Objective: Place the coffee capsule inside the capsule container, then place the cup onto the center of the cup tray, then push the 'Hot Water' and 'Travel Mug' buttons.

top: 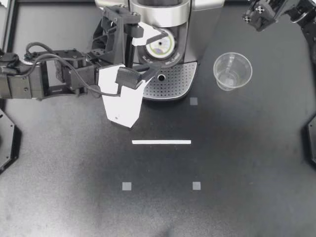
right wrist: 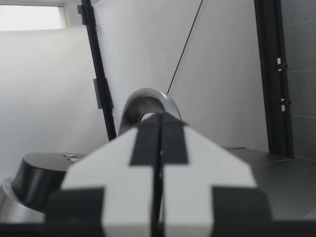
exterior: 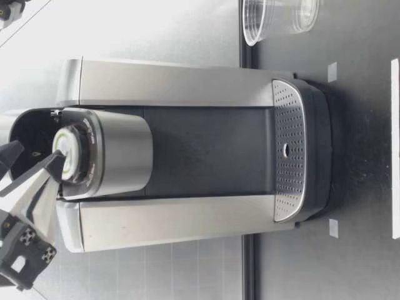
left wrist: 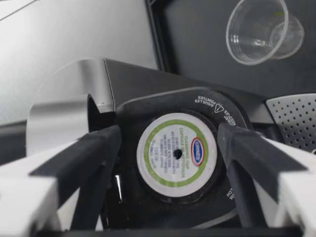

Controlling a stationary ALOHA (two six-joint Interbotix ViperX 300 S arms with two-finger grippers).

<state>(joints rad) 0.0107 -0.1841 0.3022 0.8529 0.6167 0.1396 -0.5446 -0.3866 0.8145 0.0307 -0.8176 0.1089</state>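
Judging by the layout, step 1 (capsule in) looks about done: the coffee capsule [top: 162, 45] sits foil-up in the capsule container [top: 174, 58] at the front of the coffee machine [top: 207, 24]. The left pincer [top: 155, 49] hovers over it w/ fingers [left wrist: 89, 153] spread wide, one each side, gripping nothing. Left wrist view shows a gap btwn each finger and the capsule rim, so it reads as let go. The right pincer [top: 254, 19] hangs by the far corner, fingers pressed together, empty

Next: left arm needs to back off w/o clipping the container, then step 2, the cup [top: 232, 70]. It stands upright on the tabletop [top: 158, 207], just beside the machine on the right-arm side, apart from the cup tray [top: 170, 84]. Right pincer is nearer, so prob its job: open first, take the thin clear wall gently, set it mid-tray

Hard to tell:
- Whether the capsule is fully seated or only resting on the rim.
- Buttons aren't visible in any view; the machine's top is cut off in top view.
- Left arm overlaps part of the machine front in top view.
- Low view clips the cup at the edge, and right wrist view shows no cup at all
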